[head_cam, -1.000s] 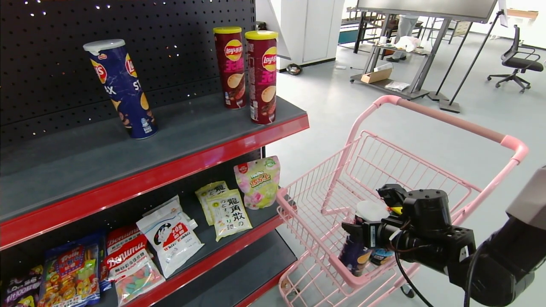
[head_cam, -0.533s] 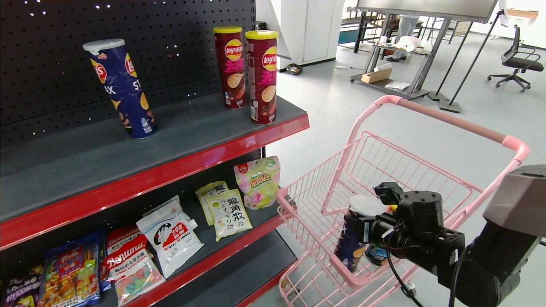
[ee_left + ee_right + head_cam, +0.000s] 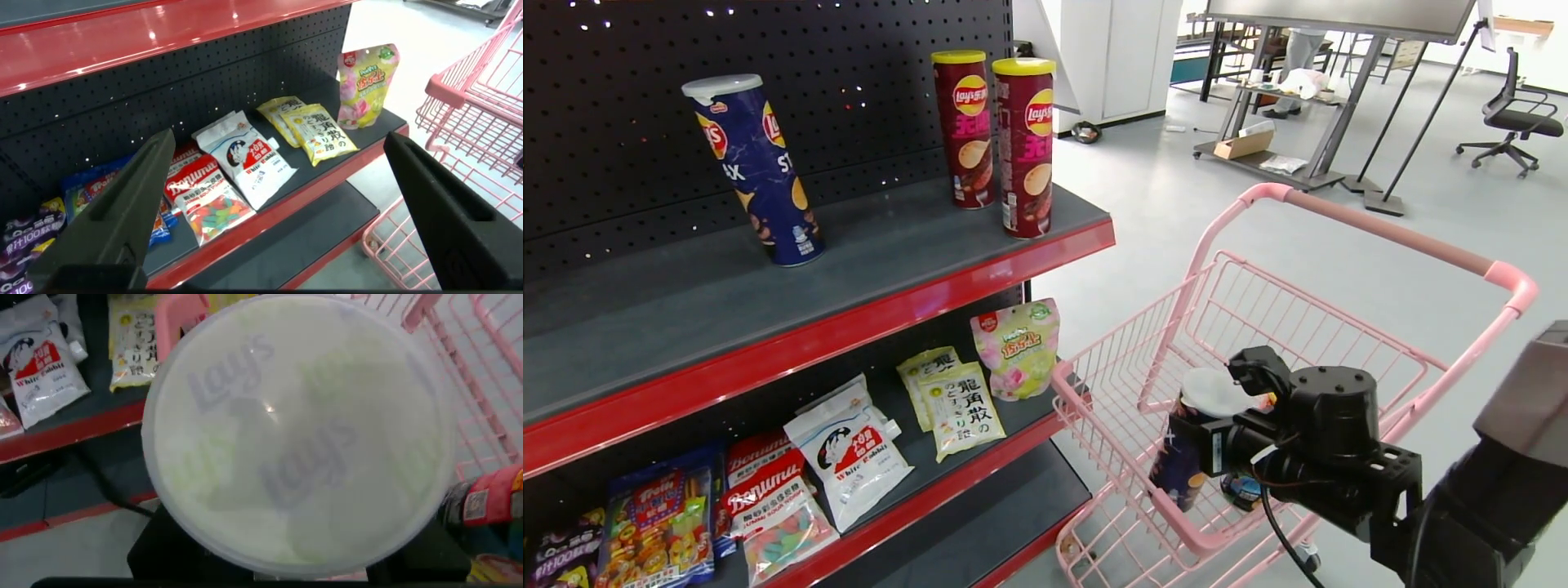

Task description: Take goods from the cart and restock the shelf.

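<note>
The right claw (image 3: 1227,412) is clamped on a blue chip can (image 3: 1176,474), its fingers closed around the upper body just under the pale lid. In the right wrist view that lid (image 3: 298,429) sits square to the lens. The can hangs nearly upright at the lower right of the head view. Its lid is above the rim of the pink cart (image 3: 1380,233) and its base is still below the front rail.

Over the last second the claw has carried the can up and toward the left of the frame, but only a little way. The grip has not slipped, since the can kept its place between the fingers. I judge this as the pick done and the transfer begun, though the base has yet to clear the rail. A sideways move too early could catch it on the wire.

Another item (image 3: 1243,488) lies in the basket below the claw, too hidden to identify.

The upper shelf (image 3: 686,310) fills the left half of the frame. A matching blue can (image 3: 756,171) stands at upper left, and two maroon cans (image 3: 968,131) (image 3: 1023,147) stand close together at upper centre. The bare board between them looks a likely spot.

The left claw (image 3: 278,220) has its fingers wide apart with nothing between them, facing the snack bags (image 3: 245,159) on the lower shelf.
</note>
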{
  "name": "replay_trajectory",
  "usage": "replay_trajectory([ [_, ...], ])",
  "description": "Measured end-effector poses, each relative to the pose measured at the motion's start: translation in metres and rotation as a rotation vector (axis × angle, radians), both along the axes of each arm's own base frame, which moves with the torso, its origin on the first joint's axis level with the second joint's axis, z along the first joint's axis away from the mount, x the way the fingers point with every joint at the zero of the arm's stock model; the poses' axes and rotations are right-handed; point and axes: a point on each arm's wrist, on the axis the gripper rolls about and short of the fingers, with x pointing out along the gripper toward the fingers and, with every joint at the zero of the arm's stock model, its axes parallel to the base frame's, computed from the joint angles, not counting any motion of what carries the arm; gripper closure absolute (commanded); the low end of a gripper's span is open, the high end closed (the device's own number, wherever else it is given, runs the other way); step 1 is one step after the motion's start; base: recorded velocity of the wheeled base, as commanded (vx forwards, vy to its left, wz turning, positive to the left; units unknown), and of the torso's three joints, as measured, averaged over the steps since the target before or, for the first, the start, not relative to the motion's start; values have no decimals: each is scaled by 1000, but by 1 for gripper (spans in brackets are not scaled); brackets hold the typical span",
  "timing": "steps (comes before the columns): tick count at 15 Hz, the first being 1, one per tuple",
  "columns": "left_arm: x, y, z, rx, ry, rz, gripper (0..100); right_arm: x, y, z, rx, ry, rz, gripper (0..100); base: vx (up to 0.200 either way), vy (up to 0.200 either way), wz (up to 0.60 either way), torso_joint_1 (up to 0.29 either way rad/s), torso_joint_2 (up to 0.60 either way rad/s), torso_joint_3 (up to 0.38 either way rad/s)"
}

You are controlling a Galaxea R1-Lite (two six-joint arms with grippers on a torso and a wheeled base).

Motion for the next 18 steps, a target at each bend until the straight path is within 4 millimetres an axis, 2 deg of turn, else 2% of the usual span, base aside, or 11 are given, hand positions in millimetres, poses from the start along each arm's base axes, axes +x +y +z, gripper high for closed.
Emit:
replay_trajectory([
  [3,0,0,0,-1,0,-1,0,-2,5,43,-17,-182,47,100,0,0,0,0,0,0],
  [6,0,0,0,0,0,-1,0,-4,4,85,-36,-292,64,100,0,0,0,0,0,0],
  [10,0,0,0,0,0,-1,0,-26,-9,142,-127,-252,66,100,0,0,0,0,0,0],
  [13,0,0,0,0,0,-2,0,-67,-31,193,-158,-236,26,100,0,0,0,0,0,0],
  [14,0,0,0,0,0,-2,0,-83,-41,204,-167,-232,10,100,0,0,0,0,0,0],
  [16,0,0,0,0,0,-2,0,-127,-67,215,-202,-188,-23,100,0,0,0,0,0,0],
  [18,0,0,0,0,0,-3,0,-173,-96,213,-250,-116,-82,100,0,0,0,0,0,0],
])
